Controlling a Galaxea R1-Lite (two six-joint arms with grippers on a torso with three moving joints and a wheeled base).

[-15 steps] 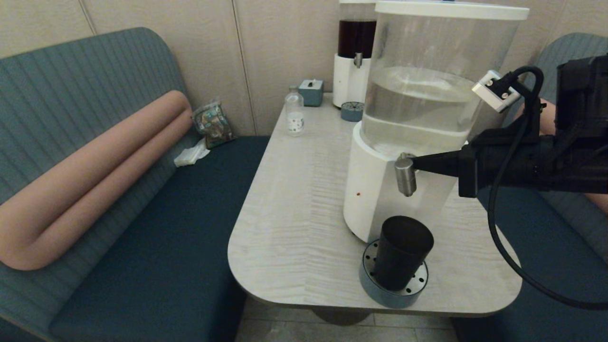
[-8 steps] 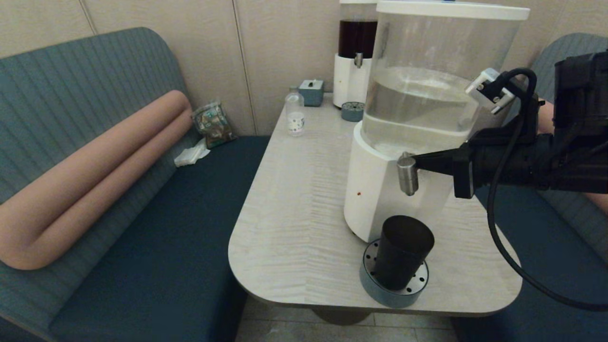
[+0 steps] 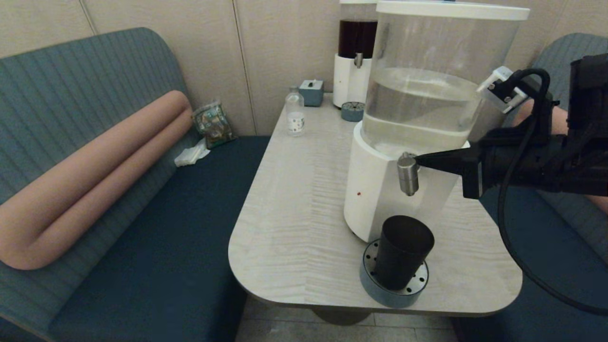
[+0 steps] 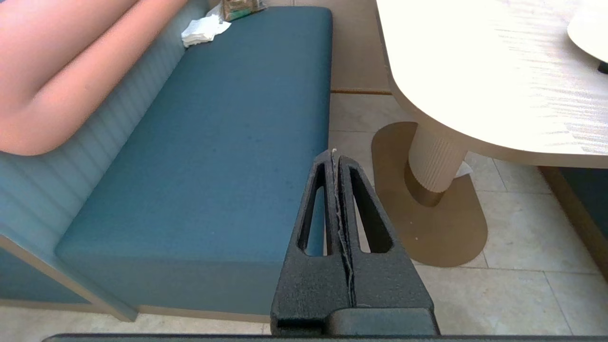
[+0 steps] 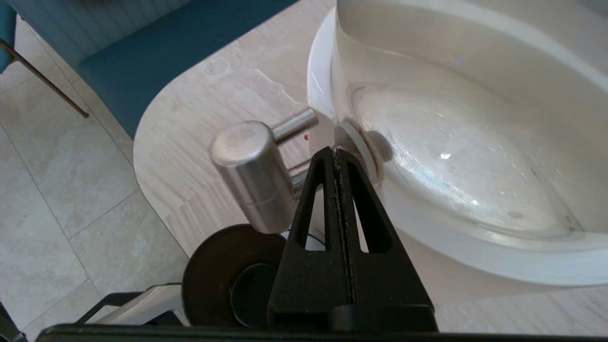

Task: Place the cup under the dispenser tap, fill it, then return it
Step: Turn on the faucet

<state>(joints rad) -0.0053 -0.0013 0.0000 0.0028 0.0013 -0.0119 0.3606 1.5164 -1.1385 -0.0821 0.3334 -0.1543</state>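
The dark tapered cup (image 3: 403,251) stands upright on a round blue-grey drip tray (image 3: 375,289), directly below the brushed-steel dispenser tap (image 3: 407,176). My right gripper (image 3: 418,160) is shut with nothing in it, its tip right behind the tap's top against the white base. In the right wrist view the shut right gripper (image 5: 336,152) touches the white collar beside the tap (image 5: 251,175), with the cup's mouth (image 5: 223,280) below. No stream of liquid shows. My left gripper (image 4: 335,154) is shut, low beside the bench and off the table.
The big clear-tank dispenser (image 3: 427,109) fills the table's right half. A dark-liquid dispenser (image 3: 355,61), a small clear bottle (image 3: 295,114) and a teal box (image 3: 311,91) stand at the back. The table (image 3: 294,209) is bare on its left; teal benches flank it.
My right arm's wrist has drifted slightly to the right while the fingertips stay at the tap. The cup has not moved.
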